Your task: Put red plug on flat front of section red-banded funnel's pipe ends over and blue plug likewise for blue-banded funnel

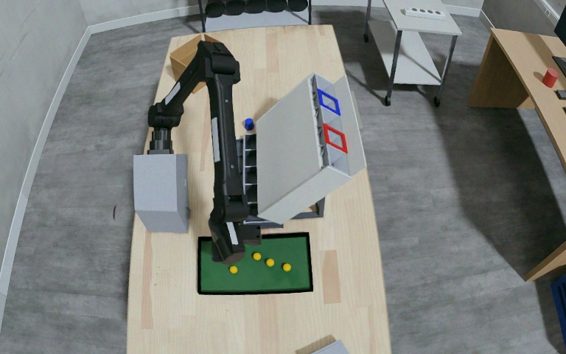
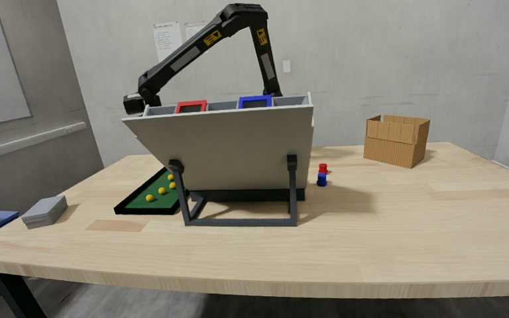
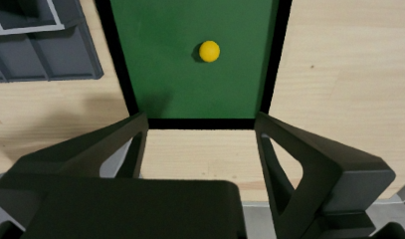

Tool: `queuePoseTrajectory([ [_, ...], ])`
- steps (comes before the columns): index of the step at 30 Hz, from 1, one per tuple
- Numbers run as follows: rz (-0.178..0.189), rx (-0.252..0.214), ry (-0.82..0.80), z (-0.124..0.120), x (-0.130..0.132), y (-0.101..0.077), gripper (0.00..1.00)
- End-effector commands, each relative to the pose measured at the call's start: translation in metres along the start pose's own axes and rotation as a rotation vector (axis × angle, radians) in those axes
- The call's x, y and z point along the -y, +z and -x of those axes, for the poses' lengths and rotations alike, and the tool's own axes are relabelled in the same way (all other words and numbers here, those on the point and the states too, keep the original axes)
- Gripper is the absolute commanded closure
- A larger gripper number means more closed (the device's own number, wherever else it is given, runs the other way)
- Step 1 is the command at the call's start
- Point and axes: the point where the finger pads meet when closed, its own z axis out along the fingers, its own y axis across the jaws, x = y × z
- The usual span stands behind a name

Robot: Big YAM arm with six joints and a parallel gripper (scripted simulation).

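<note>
My gripper (image 3: 201, 119) (image 1: 222, 256) is open and empty. It hangs above the near edge of the green marble tray (image 1: 254, 262), beside the cover's lower end. Several yellow marbles lie in the tray; the nearest one (image 3: 209, 51) is ahead of my fingers, and it is the leftmost in the overhead view (image 1: 233, 269). The grey sloped cover (image 1: 292, 149) carries the red-banded funnel (image 1: 334, 138) and the blue-banded funnel (image 1: 329, 102) along its top edge. The blue plug (image 2: 321, 179) and the red plug (image 2: 323, 168) stand on the table by the stand's right side. Grey divided sections (image 1: 250, 168) show beneath the cover.
A grey box (image 1: 161, 191) stands at the arm's base. A cardboard box (image 2: 395, 140) sits at the far end of the table. A small grey block (image 2: 44, 211) lies near the table's left edge. The stand's dark frame (image 2: 237, 205) rests on the table.
</note>
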Motion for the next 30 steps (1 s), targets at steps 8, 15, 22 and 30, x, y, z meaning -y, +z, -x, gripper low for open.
queuePoseTrajectory([
  [8, -0.032, 0.029, -0.02, 0.011, 0.019, -0.001, 0.2],
  [15, -0.047, 0.045, -0.033, 0.013, 0.017, 0.056, 0.2],
  [22, -0.059, 0.059, -0.045, 0.014, 0.015, 0.104, 0.2],
  [30, -0.056, 0.066, -0.056, 0.014, 0.015, 0.104, 0.2],
])
